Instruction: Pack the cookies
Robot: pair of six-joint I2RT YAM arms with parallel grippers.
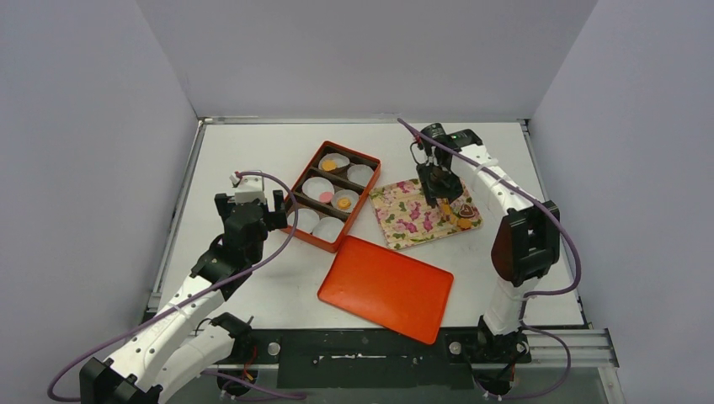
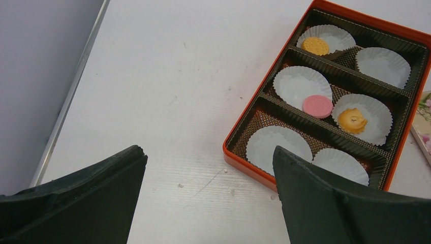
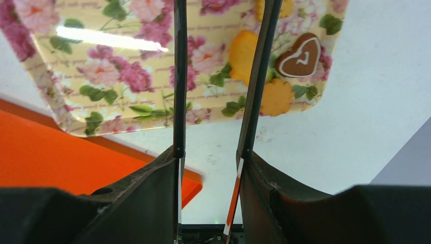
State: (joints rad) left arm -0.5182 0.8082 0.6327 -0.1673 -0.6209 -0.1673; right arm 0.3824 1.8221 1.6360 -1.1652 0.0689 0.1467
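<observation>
Over on the left, the left gripper (image 2: pixel 207 152) hangs above the table beside the near corner of the orange box (image 2: pixel 235 133), its fingers spread wide and holding nothing. It is close enough that a careless swing could knock the box and shift everything in it.

Three of the cookies (image 2: pixel 315 46) are already in the box. One orange round lies in a far paper cup (image 2: pixel 382 65) and a yellow one (image 2: pixel 352 120) in a middle cup. The pink cookie (image 2: pixel 317 105) lies across the edge between the two middle cups, not properly in either. I'd guess a bump would tip it onto the divider.

To the right, on the floral tray (image 3: pixel 101 71), the rest wait in the near right corner: the heart-shaped cookie (image 3: pixel 301 55) and a few orange rounds (image 3: pixel 277 96) just beside it.

The right gripper (image 3: pixel 211 155) hovers over that tray, squeezed onto thin tongs (image 3: pixel 178 76), whose arms stand apart. The tips run out of the wrist view, so I cannot tell whether they touch a cookie. The tray looks glossy and the biscuits flat. A pinch slightly off-centre would likely skate one away or into its neighbour, and too hard a squeeze could snap it.
</observation>
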